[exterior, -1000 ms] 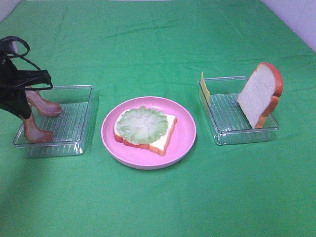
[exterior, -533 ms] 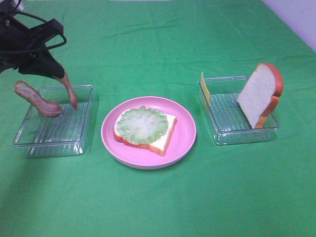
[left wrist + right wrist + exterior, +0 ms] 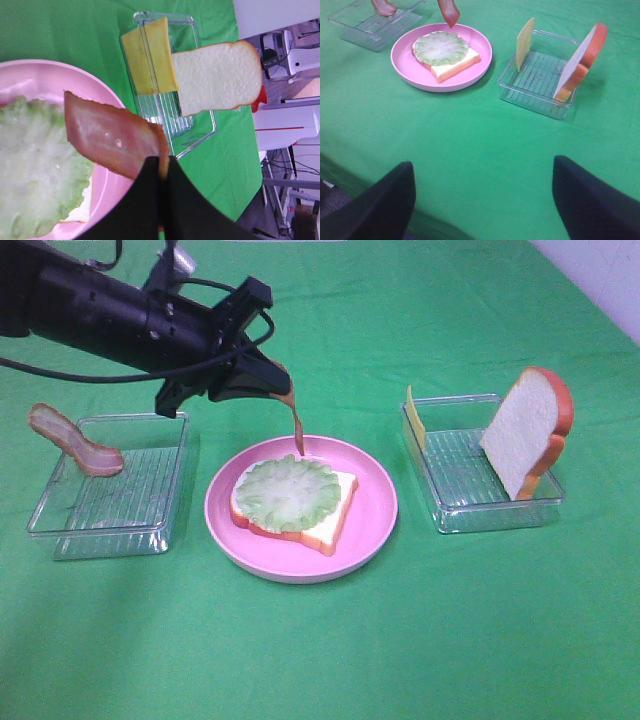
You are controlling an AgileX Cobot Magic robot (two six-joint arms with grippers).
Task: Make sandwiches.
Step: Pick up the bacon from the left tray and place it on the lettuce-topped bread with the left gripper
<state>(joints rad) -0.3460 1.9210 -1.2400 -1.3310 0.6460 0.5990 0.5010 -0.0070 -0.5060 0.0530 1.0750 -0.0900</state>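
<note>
- Two clear trays sit on the green desk, the left tray (image 3: 110, 538) and the right tray (image 3: 500, 515), either side of a pink plate (image 3: 375, 510).
- On the plate lies a bread slice (image 3: 330, 525) topped with round lettuce (image 3: 290, 492).
- The left gripper (image 3: 282, 390) is pinched tight on a bacon strip (image 3: 296, 425), which hangs with its lower end over the plate's far rim.
- A second bacon strip (image 3: 75, 440) rests over the left tray's far left corner.
- In the right tray, another bread slice (image 3: 525, 430) leans upright at the right wall and a cheese slice (image 3: 414, 418) stands at the far left corner.
- The right gripper (image 3: 482, 167) is spread wide and empty over the desk's near edge.
</note>
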